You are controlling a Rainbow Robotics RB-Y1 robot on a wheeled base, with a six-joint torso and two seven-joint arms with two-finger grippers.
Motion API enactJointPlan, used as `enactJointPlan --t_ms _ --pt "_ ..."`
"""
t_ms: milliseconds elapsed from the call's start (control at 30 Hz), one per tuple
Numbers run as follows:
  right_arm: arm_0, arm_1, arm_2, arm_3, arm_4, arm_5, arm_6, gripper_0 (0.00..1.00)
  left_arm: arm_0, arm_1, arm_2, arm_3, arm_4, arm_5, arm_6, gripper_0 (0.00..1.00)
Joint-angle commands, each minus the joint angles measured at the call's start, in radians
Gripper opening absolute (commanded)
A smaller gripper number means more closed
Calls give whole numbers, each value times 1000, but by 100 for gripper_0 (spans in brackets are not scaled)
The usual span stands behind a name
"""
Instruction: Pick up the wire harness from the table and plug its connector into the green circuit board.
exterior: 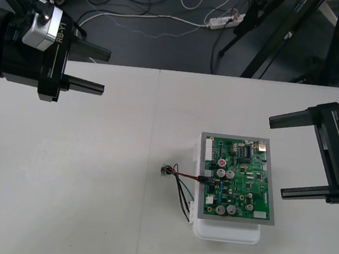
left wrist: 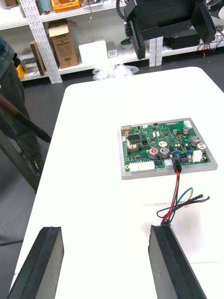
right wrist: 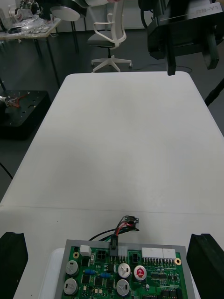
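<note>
The green circuit board [exterior: 239,180] lies on its white base [exterior: 225,232] at the table's right of centre. The harness's black plug [exterior: 208,182] sits in a connector on the board's left edge. Its red, black and green wires [exterior: 182,179] trail left over the table to the small end piece [exterior: 165,170]. My left gripper [exterior: 97,69] hovers open at the far left, well away from the board. My right gripper [exterior: 276,156] stands open just right of the board. The plug [left wrist: 176,165] and plug [right wrist: 113,244] show seated at the board's edge; both grippers hold nothing.
The right wrist view has the left gripper [right wrist: 186,28] across the table, and the left wrist view has the right gripper [left wrist: 168,18] beyond the board. A seam [exterior: 151,161] runs down the table's middle. Cables lie on the dark floor [exterior: 167,25] beyond the far edge.
</note>
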Motion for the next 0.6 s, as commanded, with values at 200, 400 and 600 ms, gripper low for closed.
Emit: enactJointPlan --t_ms 200,400,600 --pt "-24 9 -20 -15 4 4 1 100 -14 40 32 -24 -5 45 -28 54" --pt "-24 9 -20 -15 4 4 1 100 -14 40 32 -24 -5 45 -28 53" --pt "-24 9 -20 -15 4 4 1 100 -14 40 32 -24 -5 45 -28 53"
